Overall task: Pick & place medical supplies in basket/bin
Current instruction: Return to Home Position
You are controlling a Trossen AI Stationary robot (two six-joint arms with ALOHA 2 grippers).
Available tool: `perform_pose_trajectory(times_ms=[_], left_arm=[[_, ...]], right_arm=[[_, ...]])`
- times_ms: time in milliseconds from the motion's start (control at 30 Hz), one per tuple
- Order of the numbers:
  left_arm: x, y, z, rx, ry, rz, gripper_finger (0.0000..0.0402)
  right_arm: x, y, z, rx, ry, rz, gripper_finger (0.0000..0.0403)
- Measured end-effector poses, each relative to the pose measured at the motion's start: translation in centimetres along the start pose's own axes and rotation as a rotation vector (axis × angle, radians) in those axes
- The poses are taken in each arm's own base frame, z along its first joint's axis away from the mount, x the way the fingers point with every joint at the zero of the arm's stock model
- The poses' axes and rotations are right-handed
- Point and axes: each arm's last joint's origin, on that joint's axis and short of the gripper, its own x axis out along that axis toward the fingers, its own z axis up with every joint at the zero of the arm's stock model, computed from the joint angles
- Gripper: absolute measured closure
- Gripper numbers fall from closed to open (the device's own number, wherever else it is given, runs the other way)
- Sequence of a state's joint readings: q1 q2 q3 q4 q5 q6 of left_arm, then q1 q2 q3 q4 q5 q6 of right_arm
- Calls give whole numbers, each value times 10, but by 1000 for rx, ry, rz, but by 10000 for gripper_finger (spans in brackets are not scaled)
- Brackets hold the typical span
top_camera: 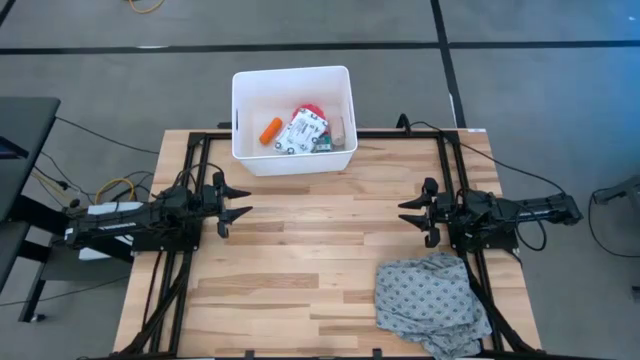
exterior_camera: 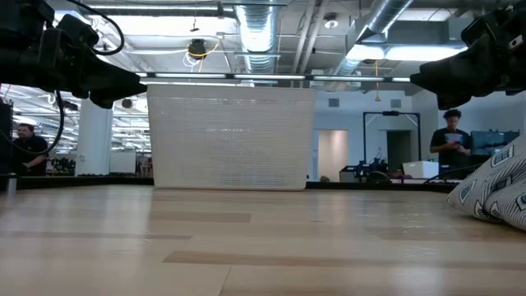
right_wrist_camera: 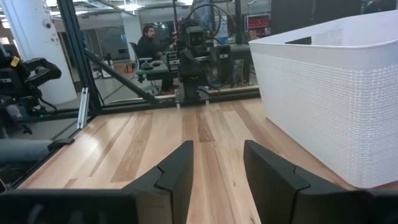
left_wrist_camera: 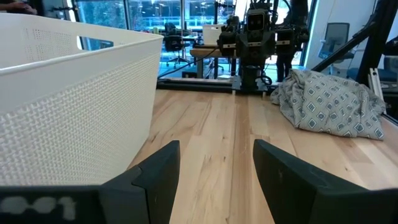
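Observation:
The white tub stands at the table's far edge, and also shows in the low view, left wrist view and right wrist view. Inside it lie an orange tube, a flat white printed packet, a pink roll and a beige roll. My left gripper is open, over the table's left side, empty. My right gripper is open, over the right side, empty.
A crumpled grey patterned cloth lies at the table's near right corner, close below the right arm; it also shows in the low view and left wrist view. Bare wood lies between the grippers. People stand in the room behind.

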State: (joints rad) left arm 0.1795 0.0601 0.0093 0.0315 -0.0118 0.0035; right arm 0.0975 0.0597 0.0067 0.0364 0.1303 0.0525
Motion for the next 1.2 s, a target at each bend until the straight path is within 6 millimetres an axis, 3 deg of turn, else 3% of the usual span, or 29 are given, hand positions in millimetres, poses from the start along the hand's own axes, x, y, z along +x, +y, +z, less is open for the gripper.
perform_pose_trajectory(times_ms=[1200], left_arm=[[0,0,0,-4,0,-1,209]], right_arm=[[0,0,0,0,0,0,269]])
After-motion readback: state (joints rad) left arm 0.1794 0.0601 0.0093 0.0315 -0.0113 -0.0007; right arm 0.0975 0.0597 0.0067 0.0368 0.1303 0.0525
